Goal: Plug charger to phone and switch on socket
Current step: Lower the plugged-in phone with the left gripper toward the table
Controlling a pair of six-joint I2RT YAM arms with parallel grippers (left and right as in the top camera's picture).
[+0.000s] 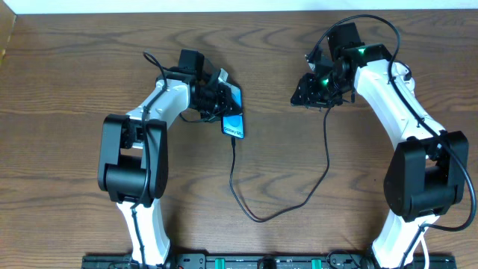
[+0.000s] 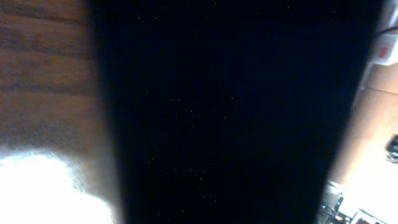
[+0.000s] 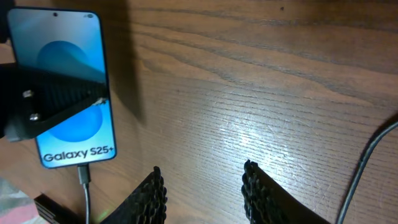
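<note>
1. The left arm reaches in over the wooden table [image 1: 60, 90] toward the middle of the overhead view.
2. The left gripper [image 1: 216, 99] is clamped tight on the phone [image 1: 234, 125]. In the right wrist view one black finger [image 3: 56, 102] lies across the lit screen.
3. The left wrist view is almost wholly filled by a dark surface, so it adds nothing about the grip.
4. The phone sits just right of the left gripper, screen up. Seen from overhead, its long axis runs nearly from the far side to the near side, with a slight tilt. The end with the white text points toward the robot bases. Whether it rests on the table or is lifted, I cannot tell.
5. The charger [image 1: 258, 218] has its plug tip seated in the text end of the phone [image 3: 62, 37]. The black cable runs toward the near edge, loops right, then climbs toward the right arm.
6. The right gripper [image 1: 314, 90] is well apart from the phone. Its jaws stand partly apart with only bare wood between them [image 3: 202, 171].
</note>
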